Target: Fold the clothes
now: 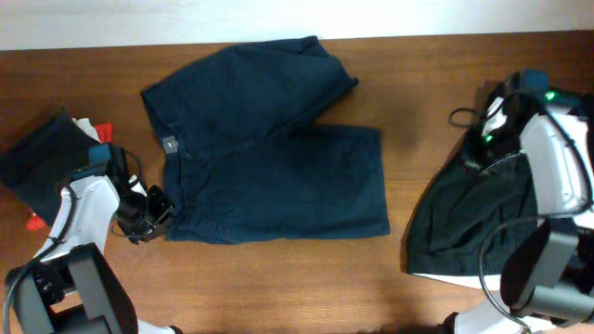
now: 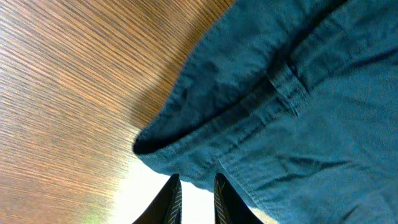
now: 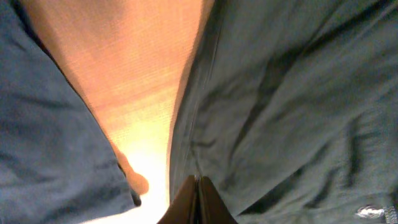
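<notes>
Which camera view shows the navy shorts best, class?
Overhead: the navy shorts lie spread whole on the table. The left wrist view shows only a waistband corner with a belt loop; the right wrist view shows close-up cloth, garment unclear.

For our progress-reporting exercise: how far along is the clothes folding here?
Done: nothing; the navy cotton shorts lie spread flat, unfolded, on the wooden table. In hand: the left gripper, slightly open, sits at their waistband corner; the right gripper is shut against the crumpled dark garment. Left: every fold.
</notes>
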`<state>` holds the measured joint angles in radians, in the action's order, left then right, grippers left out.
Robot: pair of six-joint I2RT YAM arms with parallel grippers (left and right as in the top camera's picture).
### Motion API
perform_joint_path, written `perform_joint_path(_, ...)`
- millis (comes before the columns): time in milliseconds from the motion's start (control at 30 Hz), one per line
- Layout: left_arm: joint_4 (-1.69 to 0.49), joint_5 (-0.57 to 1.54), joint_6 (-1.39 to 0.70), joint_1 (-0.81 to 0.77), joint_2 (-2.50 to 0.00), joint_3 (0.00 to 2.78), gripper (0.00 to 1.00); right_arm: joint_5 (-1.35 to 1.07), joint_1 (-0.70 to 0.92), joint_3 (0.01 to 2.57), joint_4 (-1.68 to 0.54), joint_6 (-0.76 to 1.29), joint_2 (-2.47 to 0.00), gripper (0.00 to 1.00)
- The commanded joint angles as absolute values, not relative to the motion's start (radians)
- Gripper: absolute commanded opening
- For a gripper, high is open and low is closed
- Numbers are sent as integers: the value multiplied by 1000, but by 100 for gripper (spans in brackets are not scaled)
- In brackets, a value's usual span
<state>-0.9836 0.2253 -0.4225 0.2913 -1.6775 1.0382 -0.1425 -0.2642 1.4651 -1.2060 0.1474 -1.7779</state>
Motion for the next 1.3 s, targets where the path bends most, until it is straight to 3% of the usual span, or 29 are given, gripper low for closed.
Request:
perform_joint_path(0, -986, 243, -394, 265, -1676, 1048, 23, -266, -269, 1271, -974, 101, -1774, 5)
perform_joint_path(33, -986, 243, -394, 256, -1676, 1048, 25, -266, -269, 1200, -862, 102, -1774, 9)
perform_joint_path(100, -986, 243, -394, 250, -1676, 1048, 41, -266, -269, 1121, -736, 103, -1774, 14)
perform_joint_path(167, -994, 243, -393, 249, -1676, 1048, 48, -253, -269, 1060, -662, 105, -1775, 31)
perform_joint_path(367, -1007, 239, -387, 249, -1676, 1048, 59, 16, -299, 1010, -704, 185, -1776, 32)
perform_joint_path(600, -1011, 239, -387, 249, -1676, 1048, 69, 166, -557, 986, -760, 308, -1776, 36)
perform_joint_path(700, -1024, 239, -386, 249, -1676, 1048, 70, 51, -674, 1031, -783, 334, -1776, 46)
perform_joint_path(800, -1048, 236, -349, 249, -1676, 1048, 77, -197, -664, 1178, -852, 208, -1772, 57)
perform_joint_path(900, -1059, 192, -350, 249, -1676, 1047, 78, -315, -564, 1340, -1052, 139, -1760, 65)
perform_joint_path(1000, -1051, 134, -412, 249, -1676, 1029, 78, -311, -472, 1335, -1175, 170, -1760, 76)
perform_joint_path(1133, -999, 170, -502, 249, -1676, 932, 77, -311, -457, 1288, -1225, 290, -1760, 79)
perform_joint_path(1267, -826, 213, -596, 249, -1676, 825, 62, -310, -457, 1254, -1224, 289, -1760, 79)
